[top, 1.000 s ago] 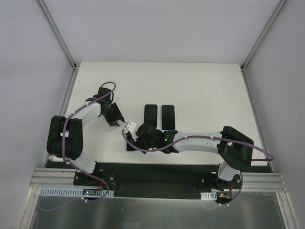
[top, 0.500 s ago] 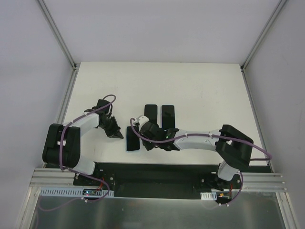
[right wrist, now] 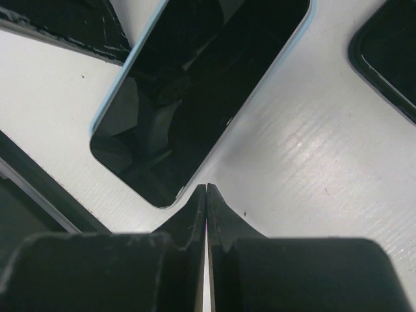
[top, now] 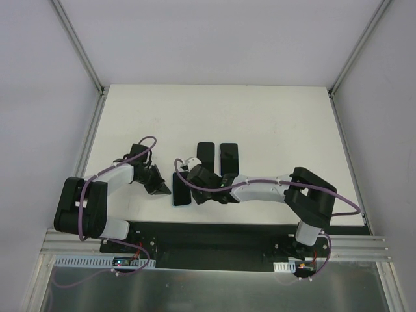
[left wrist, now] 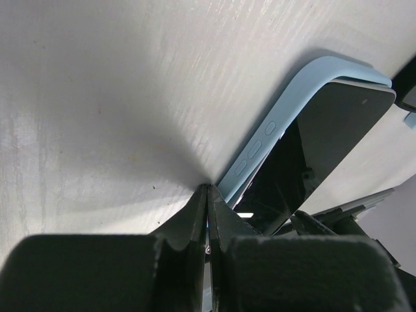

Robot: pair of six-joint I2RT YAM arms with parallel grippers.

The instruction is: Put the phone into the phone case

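phone (top: 181, 192) 1 | phone case (left wrist: 260, 140) 1 | dark slabs (top: 205, 158) (top: 228, 159) 2 | end effectors (left wrist: 208, 195) (right wrist: 206, 192) 2

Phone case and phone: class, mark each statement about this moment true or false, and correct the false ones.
1. The phone case is light blue. True.
2. The left gripper and right gripper are both shut. True.
3. The left gripper lifts the phone off the table. False: the phone rests in the case on the table, and neither gripper holds it.
4. Nothing else lies on the table. False: two dark slabs lie beyond the phone.
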